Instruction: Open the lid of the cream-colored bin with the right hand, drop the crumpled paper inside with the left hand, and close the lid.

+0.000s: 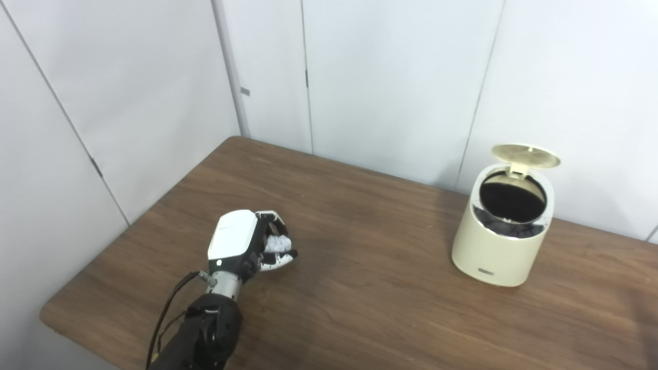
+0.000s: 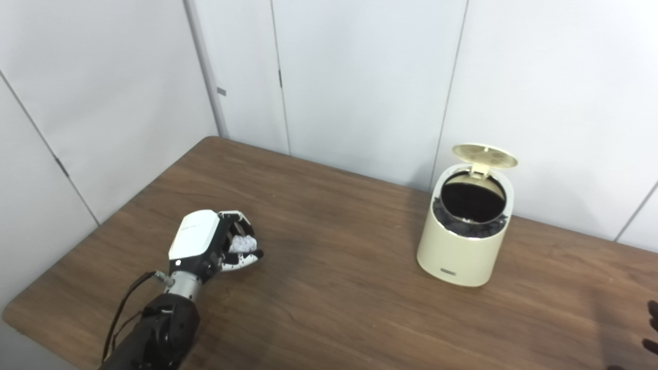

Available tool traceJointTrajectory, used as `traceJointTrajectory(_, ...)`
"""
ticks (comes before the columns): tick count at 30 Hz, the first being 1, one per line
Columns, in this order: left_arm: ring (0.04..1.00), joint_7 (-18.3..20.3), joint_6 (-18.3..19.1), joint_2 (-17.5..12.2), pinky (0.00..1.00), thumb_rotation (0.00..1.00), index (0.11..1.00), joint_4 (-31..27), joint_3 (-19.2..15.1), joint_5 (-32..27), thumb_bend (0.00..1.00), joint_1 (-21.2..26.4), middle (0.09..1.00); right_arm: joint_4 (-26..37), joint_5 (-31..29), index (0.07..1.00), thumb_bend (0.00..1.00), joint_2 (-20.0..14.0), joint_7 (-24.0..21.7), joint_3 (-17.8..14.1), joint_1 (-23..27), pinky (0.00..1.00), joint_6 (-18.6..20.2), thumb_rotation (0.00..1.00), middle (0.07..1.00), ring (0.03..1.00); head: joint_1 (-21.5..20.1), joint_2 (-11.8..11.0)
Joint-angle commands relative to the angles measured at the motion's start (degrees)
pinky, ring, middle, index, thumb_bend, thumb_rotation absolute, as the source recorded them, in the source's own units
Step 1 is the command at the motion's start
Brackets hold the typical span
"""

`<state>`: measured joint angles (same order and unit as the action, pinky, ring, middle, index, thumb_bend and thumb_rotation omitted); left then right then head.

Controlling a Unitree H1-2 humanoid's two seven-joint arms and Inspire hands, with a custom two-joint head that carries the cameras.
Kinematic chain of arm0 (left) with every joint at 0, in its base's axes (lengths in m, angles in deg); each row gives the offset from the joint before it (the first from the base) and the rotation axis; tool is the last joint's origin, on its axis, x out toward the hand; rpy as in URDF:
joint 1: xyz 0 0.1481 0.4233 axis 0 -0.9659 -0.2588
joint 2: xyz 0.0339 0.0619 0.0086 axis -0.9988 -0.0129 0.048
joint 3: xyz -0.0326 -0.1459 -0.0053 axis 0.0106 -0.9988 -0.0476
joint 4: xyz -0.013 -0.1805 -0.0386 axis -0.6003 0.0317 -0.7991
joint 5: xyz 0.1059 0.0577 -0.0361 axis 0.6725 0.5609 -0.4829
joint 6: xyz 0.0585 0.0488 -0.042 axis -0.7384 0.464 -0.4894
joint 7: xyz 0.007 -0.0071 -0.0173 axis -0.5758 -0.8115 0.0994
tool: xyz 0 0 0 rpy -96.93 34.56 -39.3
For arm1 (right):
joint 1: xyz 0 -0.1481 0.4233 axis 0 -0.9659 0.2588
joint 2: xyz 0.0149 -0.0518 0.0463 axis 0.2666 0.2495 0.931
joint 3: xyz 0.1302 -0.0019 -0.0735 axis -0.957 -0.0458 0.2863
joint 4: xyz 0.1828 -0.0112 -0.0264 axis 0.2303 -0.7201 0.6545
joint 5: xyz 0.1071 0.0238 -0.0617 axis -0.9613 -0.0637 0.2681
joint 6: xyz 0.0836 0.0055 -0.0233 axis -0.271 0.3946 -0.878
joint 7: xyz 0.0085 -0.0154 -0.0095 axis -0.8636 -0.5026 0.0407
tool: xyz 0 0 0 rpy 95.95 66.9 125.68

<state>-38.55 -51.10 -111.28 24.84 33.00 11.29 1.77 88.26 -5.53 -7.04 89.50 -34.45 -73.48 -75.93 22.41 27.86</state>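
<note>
On the wooden table (image 1: 360,288) the cream-colored bin (image 1: 496,246) stands at the right, its lid (image 1: 525,155) tipped up. Well apart, my left hand (image 1: 249,241) curls around the crumpled paper (image 1: 277,243). Only dark fingertips (image 2: 652,329) of my right hand show; I cannot tell its state.

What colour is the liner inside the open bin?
Black, inside the cream-colored bin; clearest in the right eye view.

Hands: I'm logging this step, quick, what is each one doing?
Left hand: fingers closed around the crumpled paper.
Right hand: only dark fingertips show at the right eye view's edge; cannot tell.
</note>
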Motion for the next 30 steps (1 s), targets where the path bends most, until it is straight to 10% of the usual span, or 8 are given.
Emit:
traceJointTrajectory(1,0.29,0.5,-0.6,-1.2,0.22,0.0,0.513,-5.0,-0.2,1.7,0.52,1.9,0.413,0.9,0.6,0.922,0.91,1.4,1.3,0.7,0.2,0.79,-1.4,0.88,0.918,0.913,-0.1,0.0)
traceJointTrajectory(18,0.239,10.0,-0.2,1.2,0.17,0.0,0.511,-16.9,1.5,4.8,0.52,9.0,0.404,1.3,4.6,0.933,0.91,3.7,3.1,2.6,0.6,0.76,-0.1,0.91,0.926,0.896,-5.0,-1.2)
traceJointTrajectory(30,0.274,7.7,-6.8,5.5,0.18,0.0,0.503,-14.0,4.0,5.0,0.52,15.2,0.452,3.0,6.0,0.914,0.8,6.6,3.3,3.7,0.4,0.83,1.5,0.75,0.907,0.898,-13.1,-2.5)
